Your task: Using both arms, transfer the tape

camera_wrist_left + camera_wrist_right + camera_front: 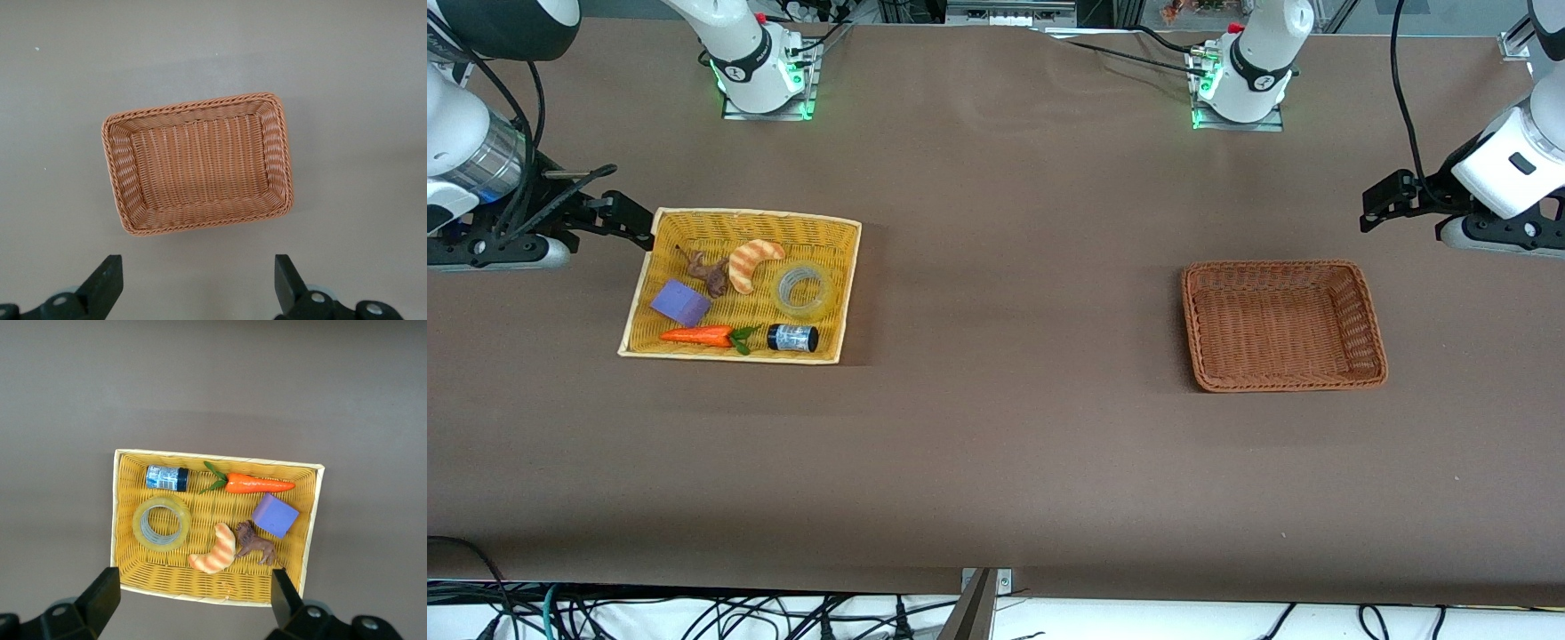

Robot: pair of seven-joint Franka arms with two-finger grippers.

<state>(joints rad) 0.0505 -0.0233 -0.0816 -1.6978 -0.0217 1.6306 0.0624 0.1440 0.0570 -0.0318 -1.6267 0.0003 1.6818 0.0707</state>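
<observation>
The tape [805, 312], a translucent yellowish ring, lies flat in the yellow basket [640, 293] at the right arm's end of the table. It also shows in the right wrist view [139, 523]. My right gripper [624, 218] is open and empty, up in the air beside the basket's rim; in its wrist view [193, 597] the basket edge lies between its fingers. My left gripper [1376, 206] is open and empty, up in the air beside the brown basket [1199, 329], with the whole basket in its wrist view [198, 280].
The yellow basket also holds a toy croissant [751, 262], a brown animal figure [710, 274], a purple block [680, 302], a toy carrot [698, 335] and a small dark jar [792, 338] beside the tape. The brown basket [200, 227] holds nothing.
</observation>
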